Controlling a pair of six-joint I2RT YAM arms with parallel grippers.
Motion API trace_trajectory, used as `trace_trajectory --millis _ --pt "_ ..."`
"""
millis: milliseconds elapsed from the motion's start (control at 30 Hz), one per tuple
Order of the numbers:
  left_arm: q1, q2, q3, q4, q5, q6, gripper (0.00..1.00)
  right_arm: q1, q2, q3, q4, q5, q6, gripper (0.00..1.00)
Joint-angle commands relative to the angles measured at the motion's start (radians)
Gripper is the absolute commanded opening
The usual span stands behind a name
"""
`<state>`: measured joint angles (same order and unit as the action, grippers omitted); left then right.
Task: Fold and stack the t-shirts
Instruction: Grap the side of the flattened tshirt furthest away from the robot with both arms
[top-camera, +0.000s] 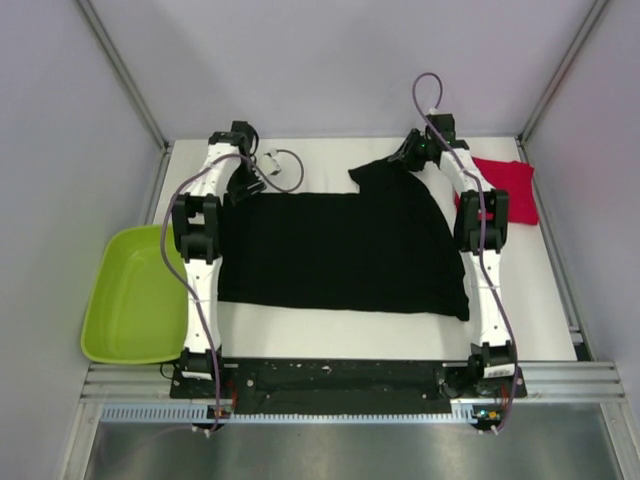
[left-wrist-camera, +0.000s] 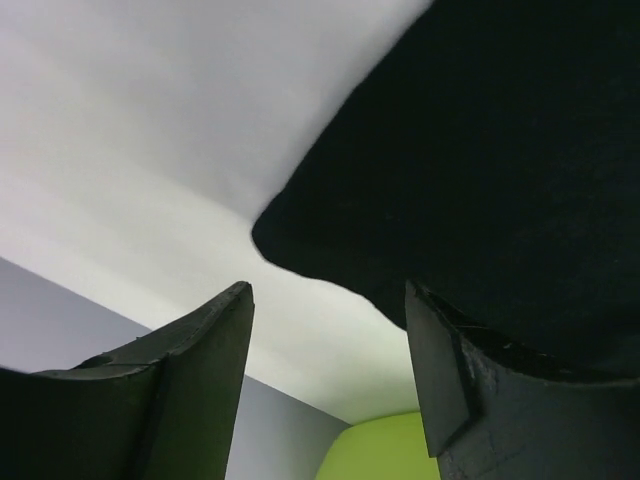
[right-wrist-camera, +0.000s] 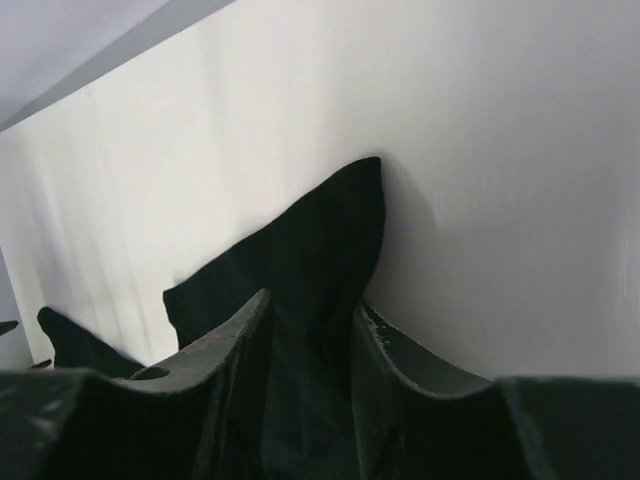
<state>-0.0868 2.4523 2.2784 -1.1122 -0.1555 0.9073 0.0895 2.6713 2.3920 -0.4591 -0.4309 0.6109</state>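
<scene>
Lying spread across the middle of the white tabletop (top-camera: 330, 335), the black t-shirt (top-camera: 340, 250) filled most of the space between the two arms. Its near hem ran roughly straight from left to right, and its far right part was drawn up into a bunched peak.

The right claw (top-camera: 405, 155) sat at that peak, at the far right of the shirt. In the right wrist view its two fingers (right-wrist-camera: 230, 350) were still partly open and closing on a fold of black cloth. The fold rose between them and ended in a point against the pale tabletop.

The left claw (top-camera: 243, 185) was at the far left corner of the shirt. In the left wrist view its fingers (left-wrist-camera: 200, 370) stood apart. A rounded edge of the black cloth lay just beyond the gap and passed behind the finger on the right of that view. Whether the tips touched the cloth could not be told.

The red t-shirt (top-camera: 512, 185) lay as a small folded square at the far right of the tabletop, just beside the right arm, which partly covered it. It lay apart from the black shirt.

A lime-green tray (top-camera: 120, 300) sat off the near left edge of the tabletop, beside the left arm. A corner of it also showed at the bottom of the left wrist view.
</scene>
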Motion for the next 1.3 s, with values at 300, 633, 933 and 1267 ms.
trace_trajectory --millis 300,633,933,1267 --pt "-0.002 0.086 0.064 -0.023 -0.042 0.116 0.36 0.012 -0.120 -0.103 0.043 -0.072 -0.040 0.00" --pt "-0.002 -0.050 -0.098 0.099 0.022 0.107 0.00 0.013 -0.381 -0.301 0.045 -0.106 -0.154 0.00" --pt "0.047 0.032 0.217 0.083 0.056 -0.295 0.57 0.015 -0.508 -0.482 0.054 -0.098 -0.187 0.00" --pt "0.065 0.120 0.214 0.005 0.029 -0.490 0.71 0.038 -0.614 -0.629 0.079 -0.046 -0.220 0.00"
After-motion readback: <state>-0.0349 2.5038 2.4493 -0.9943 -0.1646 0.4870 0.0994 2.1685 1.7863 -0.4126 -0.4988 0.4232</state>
